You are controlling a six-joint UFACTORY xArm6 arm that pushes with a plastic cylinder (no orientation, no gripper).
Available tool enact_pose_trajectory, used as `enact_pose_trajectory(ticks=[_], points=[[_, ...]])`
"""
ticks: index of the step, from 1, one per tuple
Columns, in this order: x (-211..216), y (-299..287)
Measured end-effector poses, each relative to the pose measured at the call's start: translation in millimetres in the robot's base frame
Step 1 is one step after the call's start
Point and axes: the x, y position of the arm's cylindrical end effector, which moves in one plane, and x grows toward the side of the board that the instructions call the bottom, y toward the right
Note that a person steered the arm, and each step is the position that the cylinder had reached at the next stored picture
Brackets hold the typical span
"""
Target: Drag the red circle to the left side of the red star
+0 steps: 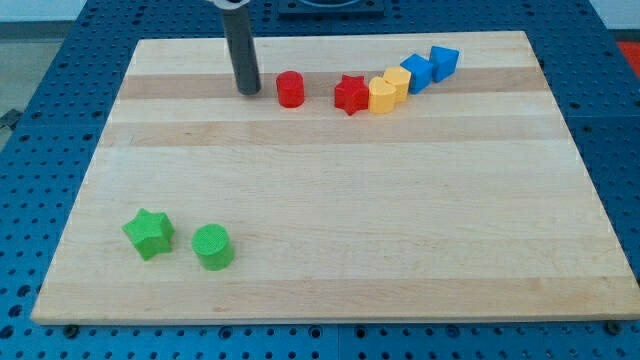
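The red circle (pixel 290 89) stands near the view's top, left of centre. The red star (pixel 351 95) lies to its right, with a gap of bare wood between them. My tip (pixel 248 90) rests on the board just left of the red circle, a small gap apart from it. The dark rod rises from the tip to the view's top edge.
A yellow heart-like block (pixel 382 94) touches the red star's right side, then a second yellow block (pixel 398 82) and two blue blocks (pixel 418 72) (pixel 444 62) run up to the right. A green star (pixel 148 233) and green circle (pixel 212 246) sit at the bottom left. The wooden board (pixel 330 200) lies on a blue perforated table.
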Motion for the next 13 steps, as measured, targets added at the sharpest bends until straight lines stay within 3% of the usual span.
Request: enact_pose_trajectory(ticks=[1,5,6,7,9,13], points=[[27,-1],[24,70],[25,72],[26,29],[-13,6],[-25,83]])
